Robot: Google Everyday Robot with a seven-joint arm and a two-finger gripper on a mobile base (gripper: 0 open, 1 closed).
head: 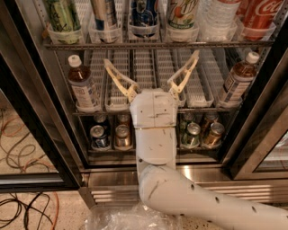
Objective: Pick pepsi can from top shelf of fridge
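**Gripper wide open under the top shelf, pepsi can not grabbed yet**

Quick status for you. Your gripper (151, 58) sits right in front of the middle shelf (90, 112), about at the centre of its front edge. It points up at the top shelf (157, 45). The two fingers (119, 81) are spread far apart in a V and there's nothing between them. The tips end just under the top shelf's front edge and don't touch any drink.

The pepsi can (144, 11) stands upright on the top shelf, in the third lane from the shelf's left end, behind its clear front stop. On one side you've got the slim blue-and-silver can (104, 13), on the other the 7UP can (182, 11). A green can (63, 15) is at the left end. A clear water bottle (218, 15) and a red Coca-Cola drink (260, 13) are towards the right end.

The lanes behind the gripper are bare white trays, with a brown bottle (83, 87) at the middle shelf's left end and another (236, 81) at its right end. Small cans (99, 137) sit on the bottom rack, partly hidden by the arm (155, 134). The fridge (252, 175) stands open, with cables (18, 206) on the floor by its left side.
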